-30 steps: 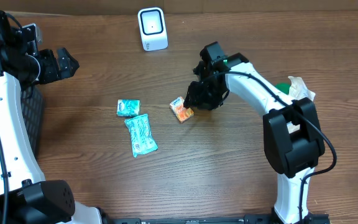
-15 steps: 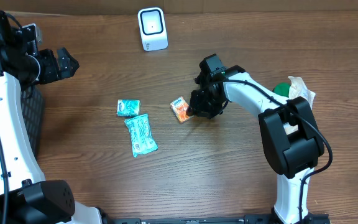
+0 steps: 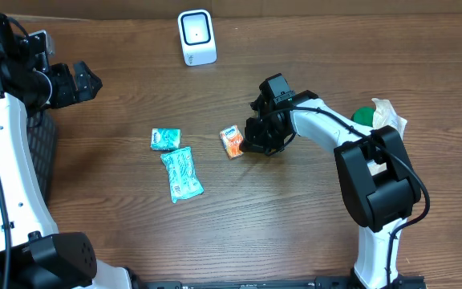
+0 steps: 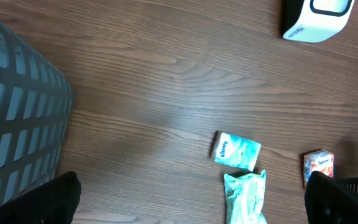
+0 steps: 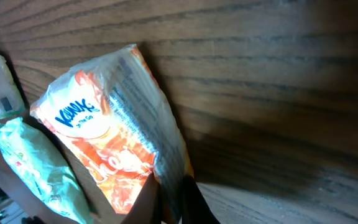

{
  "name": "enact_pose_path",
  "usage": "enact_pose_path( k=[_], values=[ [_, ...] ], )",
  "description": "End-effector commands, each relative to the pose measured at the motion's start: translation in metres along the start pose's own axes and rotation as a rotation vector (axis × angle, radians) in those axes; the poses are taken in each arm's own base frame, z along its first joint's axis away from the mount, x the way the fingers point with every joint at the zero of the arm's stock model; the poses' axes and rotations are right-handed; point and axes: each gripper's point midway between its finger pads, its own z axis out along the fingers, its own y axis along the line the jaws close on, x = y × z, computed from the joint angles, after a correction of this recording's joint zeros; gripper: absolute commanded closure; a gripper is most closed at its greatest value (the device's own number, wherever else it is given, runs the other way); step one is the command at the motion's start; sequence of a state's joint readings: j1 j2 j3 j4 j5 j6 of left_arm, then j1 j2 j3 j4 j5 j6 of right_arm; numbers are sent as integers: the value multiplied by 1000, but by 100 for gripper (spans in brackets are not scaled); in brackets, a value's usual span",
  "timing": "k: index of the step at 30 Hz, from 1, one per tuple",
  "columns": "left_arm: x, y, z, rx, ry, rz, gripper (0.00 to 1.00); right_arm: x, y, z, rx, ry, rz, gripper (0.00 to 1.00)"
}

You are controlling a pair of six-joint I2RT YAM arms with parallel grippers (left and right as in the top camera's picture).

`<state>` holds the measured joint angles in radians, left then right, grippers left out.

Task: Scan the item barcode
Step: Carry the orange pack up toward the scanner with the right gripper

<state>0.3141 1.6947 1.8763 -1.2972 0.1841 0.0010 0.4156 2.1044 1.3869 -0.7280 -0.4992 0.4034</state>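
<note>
Wood-grain table point(image 3: 135, 241) carries everything; right claw point(image 3: 249, 145) pinches one edge of the orange packet point(image 3: 232, 141), white scanner point(image 3: 196, 37) well beyond it; left claw point(image 3: 83, 83) gapes wide, dark basket point(image 4: 17, 124) beside it.

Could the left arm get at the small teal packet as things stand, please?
Probably yes: the left gripper is open, and only bare table lies between it and the small teal packet.
</note>
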Motion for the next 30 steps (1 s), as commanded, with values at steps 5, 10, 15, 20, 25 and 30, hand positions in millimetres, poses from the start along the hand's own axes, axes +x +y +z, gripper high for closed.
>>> enact_pose_path(
  k=[5, 10, 15, 20, 25, 30],
  values=[
    [-1, -2, 1, 9, 2, 17, 1, 4, 28, -44, -251, 34, -29, 96],
    [-1, -2, 1, 9, 2, 17, 1, 0, 72, -115, -560, -12, -110, 96],
    [-1, -2, 1, 9, 2, 17, 0, 7, 100, -171, -829, 8, -175, 96],
    [-1, -2, 1, 9, 2, 17, 0, 5, 107, -192, -926, 85, -72, 96],
    [-1, -2, 1, 9, 2, 17, 0, 4, 119, -215, -1009, 183, -29, 96],
    [-1, -2, 1, 9, 2, 17, 1, -4, 125, -221, -997, 213, 44, 96]
  ],
)
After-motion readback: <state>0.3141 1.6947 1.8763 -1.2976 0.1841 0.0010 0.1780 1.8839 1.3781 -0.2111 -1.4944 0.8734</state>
